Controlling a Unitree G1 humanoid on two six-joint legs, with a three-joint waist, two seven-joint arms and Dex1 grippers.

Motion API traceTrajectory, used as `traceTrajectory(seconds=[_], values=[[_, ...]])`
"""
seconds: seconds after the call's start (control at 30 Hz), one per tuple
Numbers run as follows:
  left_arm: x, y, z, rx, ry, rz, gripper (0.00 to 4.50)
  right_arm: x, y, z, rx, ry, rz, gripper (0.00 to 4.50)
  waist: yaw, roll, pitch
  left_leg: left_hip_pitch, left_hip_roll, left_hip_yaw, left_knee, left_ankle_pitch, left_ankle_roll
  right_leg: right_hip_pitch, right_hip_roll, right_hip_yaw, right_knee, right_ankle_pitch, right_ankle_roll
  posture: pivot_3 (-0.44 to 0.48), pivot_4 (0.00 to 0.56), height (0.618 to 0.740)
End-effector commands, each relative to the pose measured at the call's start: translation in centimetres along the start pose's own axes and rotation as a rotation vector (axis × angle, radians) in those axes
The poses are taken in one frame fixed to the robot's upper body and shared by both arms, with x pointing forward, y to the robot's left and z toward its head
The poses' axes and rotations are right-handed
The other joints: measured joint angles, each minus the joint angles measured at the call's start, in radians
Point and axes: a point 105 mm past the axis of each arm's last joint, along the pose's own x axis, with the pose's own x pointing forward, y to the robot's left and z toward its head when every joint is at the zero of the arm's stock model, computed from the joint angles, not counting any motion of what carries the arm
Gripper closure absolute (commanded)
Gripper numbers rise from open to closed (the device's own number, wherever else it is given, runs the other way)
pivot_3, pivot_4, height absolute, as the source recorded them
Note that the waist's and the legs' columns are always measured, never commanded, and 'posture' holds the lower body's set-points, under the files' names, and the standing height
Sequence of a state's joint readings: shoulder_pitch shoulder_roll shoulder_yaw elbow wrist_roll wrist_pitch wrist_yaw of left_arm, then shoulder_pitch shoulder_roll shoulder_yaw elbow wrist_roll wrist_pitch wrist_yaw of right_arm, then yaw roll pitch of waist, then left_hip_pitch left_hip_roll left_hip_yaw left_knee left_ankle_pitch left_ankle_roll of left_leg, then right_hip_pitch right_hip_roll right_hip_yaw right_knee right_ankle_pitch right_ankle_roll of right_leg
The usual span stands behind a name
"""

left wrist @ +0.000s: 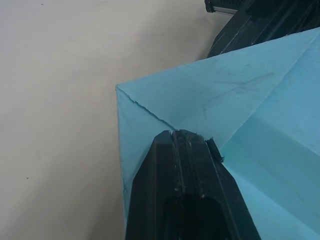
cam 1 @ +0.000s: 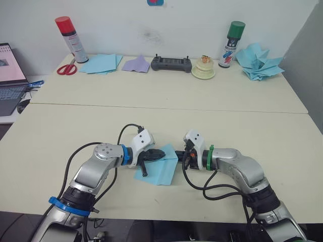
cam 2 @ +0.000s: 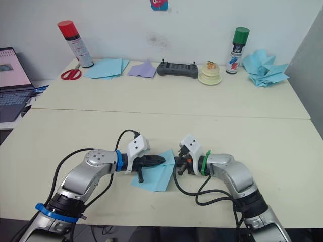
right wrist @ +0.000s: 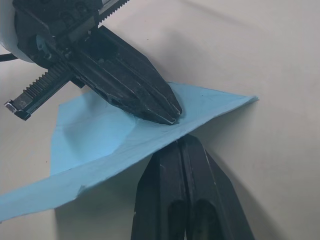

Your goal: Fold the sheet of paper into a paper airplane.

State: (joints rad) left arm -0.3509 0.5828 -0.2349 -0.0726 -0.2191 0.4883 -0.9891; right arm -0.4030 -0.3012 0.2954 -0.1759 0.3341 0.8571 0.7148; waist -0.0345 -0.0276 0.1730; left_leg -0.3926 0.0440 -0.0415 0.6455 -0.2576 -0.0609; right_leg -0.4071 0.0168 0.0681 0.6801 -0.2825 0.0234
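The sheet of paper (cam 1: 160,172), light blue and partly folded with a diagonal flap, lies on the near table between my two arms. My left gripper (cam 1: 162,154) is shut, its tip pressing down on the paper's top near a folded corner (left wrist: 210,95). Facing it from the right, my right gripper (cam 1: 179,154) is also shut. In the right wrist view its fingertips (right wrist: 172,165) sit under the sheet's raised edge (right wrist: 95,145), just below the left gripper (right wrist: 165,112). The two tips almost meet across the paper.
Along the far table stand a red spray can (cam 1: 70,39), scissors (cam 1: 66,68), a stack of light-blue sheets (cam 1: 101,63), a lavender paper piece (cam 1: 136,64), a black controller (cam 1: 171,63), a small bowl (cam 1: 203,69), a green spray can (cam 1: 232,44) and a heap of blue darts (cam 1: 260,63). A laptop (cam 1: 10,78) sits at left.
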Motion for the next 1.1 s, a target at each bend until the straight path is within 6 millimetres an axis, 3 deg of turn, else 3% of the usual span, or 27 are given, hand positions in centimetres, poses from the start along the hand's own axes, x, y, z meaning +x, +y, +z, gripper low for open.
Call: traceTrajectory(seconds=[0.03,0.3,0.6,0.8,0.93,1.1], values=[[0.5,-0.6,0.9,0.034,-0.028,-0.019,4.44,0.0,0.9,2.1,-0.025,-0.071,0.034,4.50,0.000,0.000,0.000,0.000,0.000,0.000,0.000,0.000,0.000,0.000,0.000,0.000,0.000,0.000,0.000,0.000,0.150,0.740],[0.3,-0.6,0.5,0.021,-0.015,-0.017,4.44,0.9,1.9,2.7,0.001,-0.073,0.086,4.50,0.000,0.000,0.000,0.000,0.000,0.000,0.000,0.000,0.000,0.000,0.000,0.000,0.000,0.000,0.000,0.000,0.150,0.740],[-3.2,0.7,-1.1,-0.049,0.101,0.025,4.44,2.3,1.5,2.5,-0.012,-0.072,0.074,4.50,-0.015,0.000,0.000,0.000,0.001,-0.001,0.000,0.000,0.000,0.000,0.000,-0.001,0.000,0.000,0.000,0.000,0.150,0.740],[-3.9,2.3,-2.1,-0.031,0.150,0.112,4.44,3.1,1.7,2.1,-0.033,-0.058,0.080,4.50,-0.017,0.000,0.000,0.000,0.001,-0.001,0.000,0.000,0.000,0.000,0.000,-0.001,0.000,0.000,0.000,0.000,0.150,0.740],[-4.9,3.1,-1.0,-0.020,0.105,0.149,4.44,3.7,0.6,0.9,-0.070,0.014,0.013,4.50,-0.019,0.000,0.000,0.001,0.001,-0.001,0.000,0.000,0.000,0.000,0.000,-0.001,0.001,0.000,0.000,0.000,0.150,0.740],[-6.8,4.0,2.2,0.024,-0.037,0.218,4.44,3.6,0.0,0.5,-0.078,0.054,-0.025,4.50,-0.020,0.000,0.000,0.001,0.001,-0.002,0.000,0.000,0.000,0.000,0.000,-0.002,0.001,0.000,0.000,0.000,0.150,0.740]])
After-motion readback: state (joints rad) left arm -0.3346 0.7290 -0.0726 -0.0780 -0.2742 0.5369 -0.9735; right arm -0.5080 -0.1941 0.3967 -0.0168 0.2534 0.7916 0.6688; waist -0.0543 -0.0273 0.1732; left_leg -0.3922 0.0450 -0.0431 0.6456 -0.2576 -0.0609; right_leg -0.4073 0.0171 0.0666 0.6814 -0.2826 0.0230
